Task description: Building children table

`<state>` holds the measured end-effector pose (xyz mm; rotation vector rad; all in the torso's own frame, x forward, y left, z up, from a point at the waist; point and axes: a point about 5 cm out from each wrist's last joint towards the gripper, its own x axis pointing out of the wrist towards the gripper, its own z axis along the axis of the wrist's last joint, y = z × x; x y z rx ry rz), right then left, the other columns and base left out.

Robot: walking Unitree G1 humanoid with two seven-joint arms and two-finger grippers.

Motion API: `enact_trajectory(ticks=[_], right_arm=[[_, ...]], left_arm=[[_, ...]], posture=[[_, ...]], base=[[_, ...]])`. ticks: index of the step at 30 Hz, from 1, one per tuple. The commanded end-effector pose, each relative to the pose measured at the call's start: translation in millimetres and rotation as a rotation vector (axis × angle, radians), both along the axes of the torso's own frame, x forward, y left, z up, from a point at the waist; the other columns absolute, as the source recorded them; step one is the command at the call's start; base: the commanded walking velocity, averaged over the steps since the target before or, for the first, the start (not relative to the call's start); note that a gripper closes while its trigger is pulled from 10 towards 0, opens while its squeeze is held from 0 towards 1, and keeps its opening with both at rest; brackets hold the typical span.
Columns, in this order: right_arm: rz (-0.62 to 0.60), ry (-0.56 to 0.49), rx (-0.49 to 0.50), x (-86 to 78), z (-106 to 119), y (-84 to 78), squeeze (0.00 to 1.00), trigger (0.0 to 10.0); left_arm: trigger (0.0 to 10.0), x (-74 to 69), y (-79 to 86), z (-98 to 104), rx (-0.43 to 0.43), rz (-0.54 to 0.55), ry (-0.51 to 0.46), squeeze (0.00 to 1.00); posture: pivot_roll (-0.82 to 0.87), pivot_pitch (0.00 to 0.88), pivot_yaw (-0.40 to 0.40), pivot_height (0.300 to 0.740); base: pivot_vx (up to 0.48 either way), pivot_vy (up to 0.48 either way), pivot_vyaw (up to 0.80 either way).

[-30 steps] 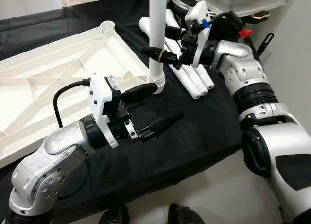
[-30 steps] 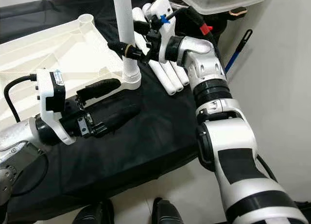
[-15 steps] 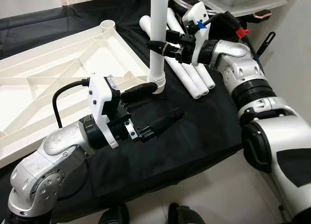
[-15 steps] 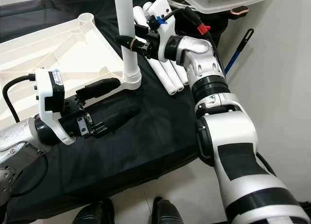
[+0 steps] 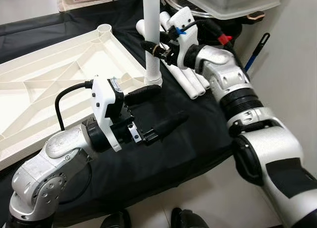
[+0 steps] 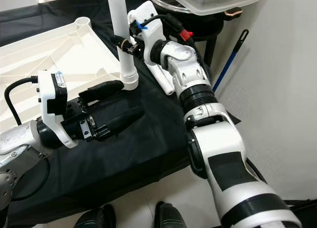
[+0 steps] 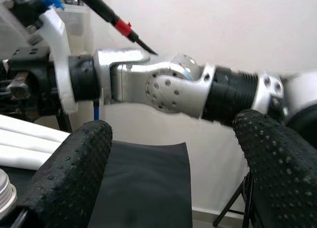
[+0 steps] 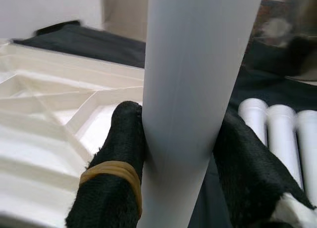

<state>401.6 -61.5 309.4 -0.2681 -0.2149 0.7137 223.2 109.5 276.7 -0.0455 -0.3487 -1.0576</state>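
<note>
First leg going in, three more to go.

I've got my right gripper [image 5: 154,49] clamped on the upright leg [image 5: 151,25], its foot seated in the near corner socket of the upturned tabletop [image 5: 54,74]; I judge it's being fixed there. Three spare legs [image 5: 190,79] lie on the black worktop [image 5: 198,134] just beyond. My left gripper [image 5: 161,109] hovers beside the socket, jaws spread wide, holding nothing. The worktop edge and wall sit close on my right, so room is tight.
</note>
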Motion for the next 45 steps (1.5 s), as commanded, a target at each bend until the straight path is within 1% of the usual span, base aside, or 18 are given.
enact_trajectory(ticks=[1, 8, 15, 16, 19, 20, 24, 29, 33, 34, 36, 37, 38, 39, 41, 42, 43, 45], right_arm=[[-0.082, 0.082, -0.049, -0.4, -26, 6.5, 0.00, 0.0], [-0.155, 0.111, -0.021, -12.2, -41, 20.2, 0.00, 0.0], [-0.198, 0.128, 0.000, -22.1, -47, 20.8, 0.00, 0.0], [-0.211, 0.120, -0.001, -24.1, -46, 19.2, 0.00, 10.0], [-0.235, 0.125, 0.021, -26.4, -45, 12.6, 0.00, 10.0], [-0.232, 0.135, 0.037, -26.6, -45, 9.3, 1.00, 10.0], [-0.233, 0.148, 0.074, -27.6, -44, -0.3, 1.00, 10.0], [-0.225, 0.149, 0.092, -30.2, -41, -5.5, 1.00, 10.0], [-0.113, 0.112, 0.140, -35.4, -19, -23.6, 1.00, 10.0], [-0.113, 0.112, 0.140, -35.4, -19, -23.6, 1.00, 10.0], [-0.004, 0.067, 0.153, -39.3, -4, -33.6, 1.00, 10.0], [0.080, 0.040, 0.159, -41.2, 3, -39.0, 0.74, 10.0], [0.080, 0.040, 0.159, -41.2, 3, -39.0, 0.74, 10.0], [0.118, 0.006, 0.157, -38.3, 10, -46.9, 0.00, 10.0], [0.133, -0.014, 0.154, -36.1, 14, -52.0, 0.00, 10.0], [0.133, -0.019, 0.150, -28.2, 16, -56.9, 0.00, 10.0], [0.133, -0.019, 0.150, -28.2, 16, -56.9, 0.00, 10.0], [0.160, -0.005, 0.163, -17.1, 18, -55.2, 0.00, 10.0]], left_arm=[[10.0, -1.7, -2.3, -2, 0.001, -0.011, 0.002, 0.00], [10.0, -0.6, -0.6, -3, 0.002, 0.003, -0.004, 0.00], [10.0, 4.5, 3.3, -5, 0.006, 0.051, -0.010, 0.00], [10.0, 6.9, 5.8, -5, 0.007, 0.074, -0.011, 0.00], [10.0, 12.6, 11.9, -6, 0.013, 0.131, -0.018, 0.00], [10.0, 15.5, 15.3, -6, 0.012, 0.163, -0.021, 0.00], [10.0, 19.9, 23.9, -6, 0.012, 0.225, -0.028, 0.00], [10.0, 20.5, 27.9, -6, 0.008, 0.241, -0.029, 0.00], [10.0, 17.6, 30.8, -10, 0.021, 0.242, -0.024, 0.00], [10.0, 17.6, 30.8, -10, 0.021, 0.242, -0.024, 0.00], [10.0, 17.3, 30.8, -11, 0.022, 0.245, -0.020, 0.00], [10.0, 17.3, 30.7, -12, 0.021, 0.248, -0.020, 0.00], [10.0, 17.3, 30.7, -12, 0.021, 0.248, -0.020, 0.00], [10.0, 17.6, 31.0, -13, 0.021, 0.253, -0.019, 0.00], [10.0, 17.7, 31.3, -13, 0.021, 0.257, -0.018, 0.00], [10.0, 17.8, 31.9, -14, 0.020, 0.264, -0.016, 0.00], [10.0, 17.8, 31.9, -14, 0.020, 0.264, -0.016, 0.00], [10.0, 18.3, 34.1, -14, 0.016, 0.289, -0.018, 0.00]], posture=[[0.02, 0.238, -0.064, 0.740], [0.02, 0.229, -0.072, 0.740], [0.01, 0.228, -0.069, 0.740], [0.00, 0.228, -0.068, 0.740], [0.00, 0.228, -0.068, 0.740], [0.00, 0.228, -0.068, 0.740], [0.00, 0.226, -0.068, 0.740], [0.00, 0.225, -0.067, 0.740], [0.00, 0.226, -0.065, 0.740], [0.00, 0.226, -0.065, 0.740], [0.01, 0.226, -0.064, 0.740], [0.01, 0.226, -0.064, 0.740], [0.01, 0.226, -0.064, 0.740], [0.01, 0.227, -0.062, 0.740], [0.01, 0.227, -0.061, 0.740], [0.01, 0.225, -0.060, 0.740], [0.01, 0.225, -0.060, 0.740], [0.02, 0.226, -0.059, 0.740]], base=[[0.000, 0.000, 0.00], [0.000, 0.000, 0.00], [0.000, 0.000, 0.00], [0.000, 0.000, 0.00], [0.000, 0.000, 0.00], [0.000, 0.000, 0.00], [0.000, 0.000, 0.00], [0.000, 0.000, 0.00], [0.000, 0.000, 0.00], [0.000, 0.000, 0.00], [0.000, 0.000, 0.00], [0.000, 0.000, 0.00], [0.000, 0.000, 0.00], [0.000, 0.000, 0.00], [0.000, 0.000, 0.00], [0.000, 0.000, 0.00], [0.000, 0.000, 0.00], [0.000, 0.000, 0.00]])
